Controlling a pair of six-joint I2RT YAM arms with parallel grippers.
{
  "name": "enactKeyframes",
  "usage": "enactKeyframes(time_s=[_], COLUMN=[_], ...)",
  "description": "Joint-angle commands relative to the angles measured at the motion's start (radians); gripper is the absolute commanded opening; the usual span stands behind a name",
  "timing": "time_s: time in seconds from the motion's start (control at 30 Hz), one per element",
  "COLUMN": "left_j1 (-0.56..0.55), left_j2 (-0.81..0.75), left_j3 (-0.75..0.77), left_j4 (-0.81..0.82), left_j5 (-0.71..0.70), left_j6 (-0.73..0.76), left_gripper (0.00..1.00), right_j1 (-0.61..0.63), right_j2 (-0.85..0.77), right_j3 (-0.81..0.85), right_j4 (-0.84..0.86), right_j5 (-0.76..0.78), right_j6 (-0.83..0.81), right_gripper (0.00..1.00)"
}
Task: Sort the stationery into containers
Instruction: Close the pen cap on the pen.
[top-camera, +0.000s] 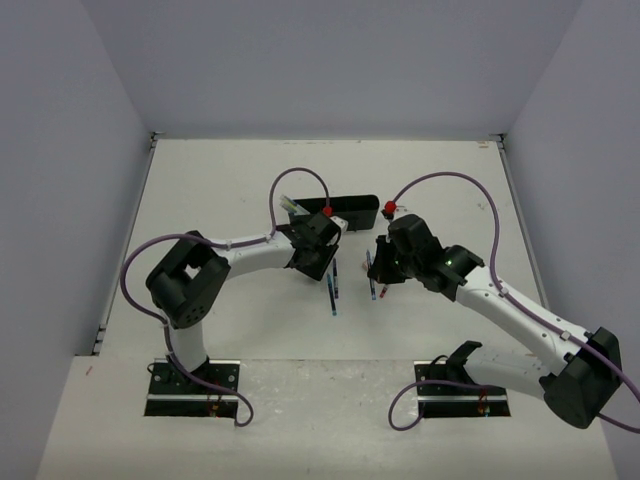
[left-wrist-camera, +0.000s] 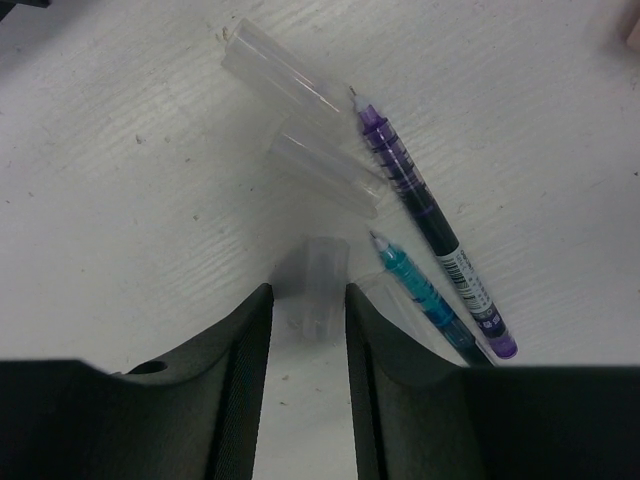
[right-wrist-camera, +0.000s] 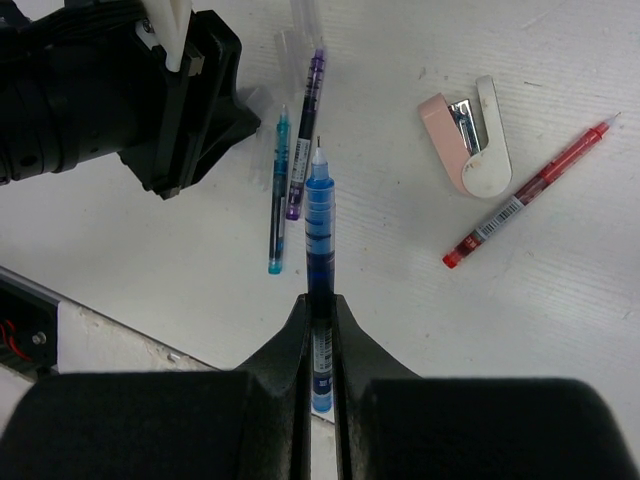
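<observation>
Where its narrow jaws close, right gripper (right-wrist-camera: 320, 305) clamps blue pen (right-wrist-camera: 320, 210), tip forward; left gripper (left-wrist-camera: 308, 295) is closing on clear cap (left-wrist-camera: 312, 268).

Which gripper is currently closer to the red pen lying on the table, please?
Right. The right gripper, shut on a blue pen, has the red pen just off to its side. The left gripper sits beyond the teal pen and purple pen, farther off.

Bright, even light; soft shadows
</observation>
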Motion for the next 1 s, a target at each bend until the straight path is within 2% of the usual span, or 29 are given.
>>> enactKeyframes(time_s=[0.0, 0.13, 0.3, 0.47, 0.6, 0.63, 0.7, 0.8, 0.87, 0.97], left_j1=[0.005, 0.006, 0.004, 0.004, 0.006, 0.006, 0.004, 0.004, 0.003, -0.003], left_j2=[0.034, 0.061, 0.085, 0.023, -0.142, -0.156, -0.285, -0.426, -0.558, -0.738], left_j3=[0.029, 0.046, 0.052, 0.029, 0.015, 0.013, 0.001, -0.068, -0.166, -0.289], left_j4=[0.017, -0.003, -0.022, -0.032, -0.019, -0.011, 0.041, 0.160, 0.301, 0.484], left_j5=[0.008, -0.006, -0.011, -0.036, -0.070, -0.081, -0.098, -0.103, -0.093, -0.073], left_j6=[0.028, 0.021, 0.012, -0.030, -0.108, -0.129, -0.203, -0.348, -0.416, -0.516], left_gripper=[0.34, 0.28, 0.04, 0.00, 0.00, 0.00, 0.00, 0.00, 0.00, 0.00], right_j1=[0.003, 0.003, 0.003, 0.003, 0.004, 0.007, 0.037, 0.124, 0.184, 0.237], right_j2=[-0.018, -0.027, -0.046, -0.103, -0.198, -0.207, -0.277, -0.306, -0.300, -0.269], right_j3=[-0.001, -0.001, -0.013, -0.057, -0.166, -0.199, -0.293, -0.339, -0.355, -0.346], right_j4=[0.025, 0.022, 0.031, 0.106, 0.314, 0.377, 0.547, 0.722, 0.802, 0.846], right_j5=[-0.005, -0.006, -0.006, -0.110, -0.334, -0.379, -0.450, -0.376, -0.339, -0.262], right_j6=[-0.016, -0.019, -0.024, -0.050, -0.064, -0.052, -0.012, 0.028, 0.049, 0.050], right_gripper=[0.00, 0.00, 0.00, 0.00, 0.00, 0.00, 0.00, 0.00, 0.00, 0.00])
